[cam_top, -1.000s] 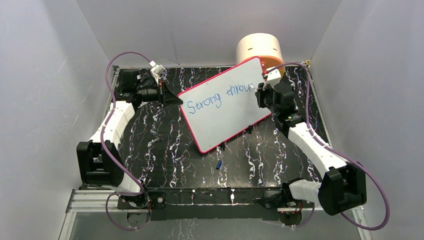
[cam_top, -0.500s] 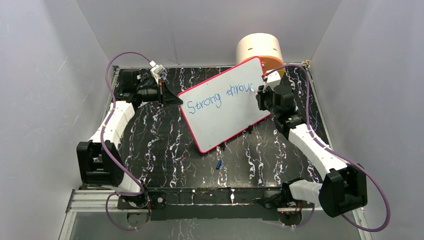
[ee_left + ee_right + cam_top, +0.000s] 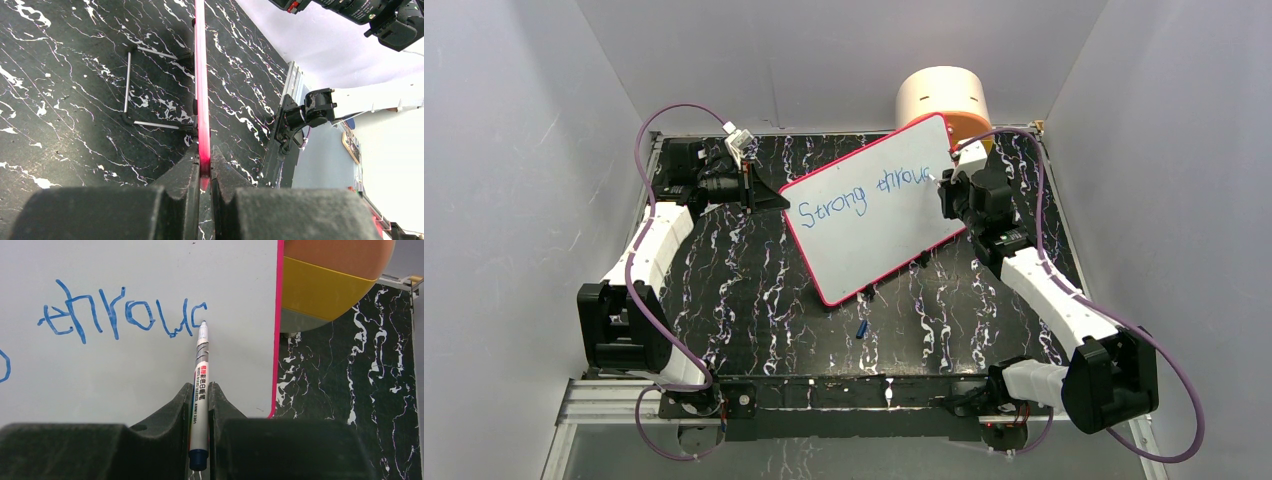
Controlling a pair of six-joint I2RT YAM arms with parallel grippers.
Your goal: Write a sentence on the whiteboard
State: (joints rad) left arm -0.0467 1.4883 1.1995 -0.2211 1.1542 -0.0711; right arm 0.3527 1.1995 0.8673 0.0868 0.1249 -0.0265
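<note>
At the whiteboard's (image 3: 874, 250) far right corner, your right hand (image 3: 200, 390) is pinched tight on the marker (image 3: 201, 367). The marker runs 4 to 10 o'clock, its tip touching the last stroke of the sentence (image 3: 111, 312). In the wrist view the pink edge lies close at 3 o'clock, so I judge this line nearly out of room; bare board opens toward 6. Your left hand (image 3: 202, 167) is clamped on the board's 9 o'clock edge above the surface (image 3: 754, 290).

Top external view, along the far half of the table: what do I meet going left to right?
left gripper, clamped on the board's edge → the whiteboard → right gripper, shut on the marker. The cream cylinder behind overlaps the board's corner, so it is left out.
</note>
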